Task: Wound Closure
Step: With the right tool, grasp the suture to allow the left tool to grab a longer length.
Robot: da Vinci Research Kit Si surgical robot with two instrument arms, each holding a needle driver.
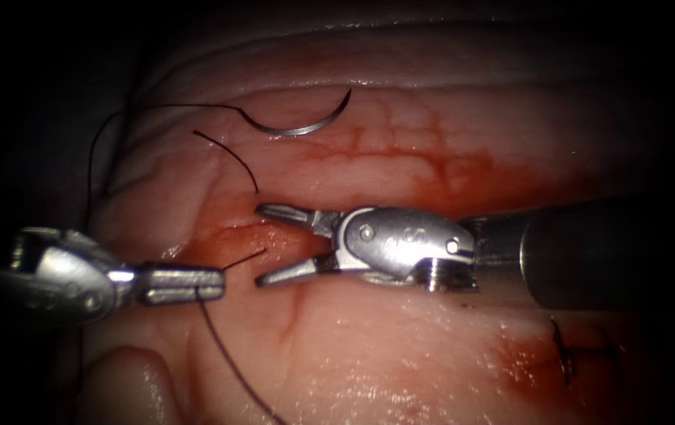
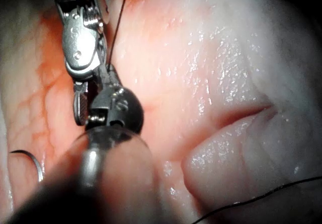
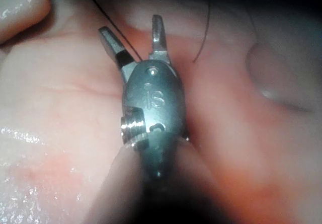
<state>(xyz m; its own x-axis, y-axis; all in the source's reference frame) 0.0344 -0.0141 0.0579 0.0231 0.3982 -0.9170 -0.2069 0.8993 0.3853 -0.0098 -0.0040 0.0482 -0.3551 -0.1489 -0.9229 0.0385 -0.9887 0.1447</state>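
Left claw (image 2: 103, 90) seen over tissue (image 2: 211, 73), thread (image 2: 116, 30) running from its tip. Right claw (image 2: 80, 103) just beside it, over red fluid (image 2: 43, 73). Needle (image 2: 34, 162) lying free on tissue. Second thread strand (image 2: 261, 196) crossing tissue fold.

The endoscope looks down from above and in front over the wet pink tissue (image 1: 400, 362), while both wrist views look closely along their shafts, sharing the right arm's open silver claw (image 1: 260, 244) (image 2: 79, 110) (image 3: 132, 26).

Needle (image 1: 300, 126) lies free on tissue (image 1: 400, 362), behind both tools. Left hand (image 1: 182, 283) clamps thread (image 1: 227, 358); right hand (image 1: 263, 244), spread, just beside it, rightward.
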